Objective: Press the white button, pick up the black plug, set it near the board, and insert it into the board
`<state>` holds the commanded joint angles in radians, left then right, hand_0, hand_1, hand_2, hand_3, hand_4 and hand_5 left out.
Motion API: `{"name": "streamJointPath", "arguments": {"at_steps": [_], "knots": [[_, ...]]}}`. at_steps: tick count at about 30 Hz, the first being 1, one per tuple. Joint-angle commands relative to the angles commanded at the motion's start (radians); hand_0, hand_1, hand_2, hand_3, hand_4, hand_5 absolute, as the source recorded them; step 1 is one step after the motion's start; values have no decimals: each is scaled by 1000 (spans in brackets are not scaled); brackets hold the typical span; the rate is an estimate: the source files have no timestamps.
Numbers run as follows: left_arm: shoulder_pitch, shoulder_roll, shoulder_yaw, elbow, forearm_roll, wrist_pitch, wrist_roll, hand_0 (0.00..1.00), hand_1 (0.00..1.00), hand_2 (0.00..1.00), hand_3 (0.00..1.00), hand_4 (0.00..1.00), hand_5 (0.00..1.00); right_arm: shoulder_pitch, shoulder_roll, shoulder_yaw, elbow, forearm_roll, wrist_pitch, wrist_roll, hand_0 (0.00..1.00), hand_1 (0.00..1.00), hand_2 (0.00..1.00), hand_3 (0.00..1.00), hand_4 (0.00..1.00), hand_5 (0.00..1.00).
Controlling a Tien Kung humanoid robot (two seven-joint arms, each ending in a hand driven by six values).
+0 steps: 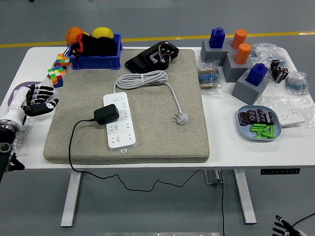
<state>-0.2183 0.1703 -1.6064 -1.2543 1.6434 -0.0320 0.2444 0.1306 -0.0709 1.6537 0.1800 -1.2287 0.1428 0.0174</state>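
Resting at the left edge of the frame, over the white table (162, 152) and just clear of the grey mat (187, 73): left hand (34, 101), fingers loosely spread, nothing in its grasp. Barely showing at the lower right corner, below the table: right hand (284, 227), only fingers and part of the hand in view, too little to tell how far open. Lying lengthwise at centre left of the mat: white power strip (119, 120), with its white button (115, 98) at the lower end. Sitting on the strip's upper sockets: black plug (106, 114), whether fully seated cannot be told, its black cord (74, 147) trailing left, off the mat and down below the table edge. Coiled above the strip: white cable (142, 78), ending in a white plug (181, 118) to the right of centre. In the upper left: blue bin (96, 61) holding fruit, two colour cubes (58, 69) beside it. In the upper right: grey blocks (248, 86) topped with blue and orange pieces. Lower down on the right: blue plate (259, 135) of small parts.
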Motion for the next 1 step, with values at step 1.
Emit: {"name": "streamJointPath", "arguments": {"at_steps": [1], "knots": [[0, 0, 0, 0, 0, 0, 0, 757, 715, 643, 611, 724, 2, 0, 0, 1, 0, 0, 0, 0, 804, 705, 687, 655, 758, 577]]}}
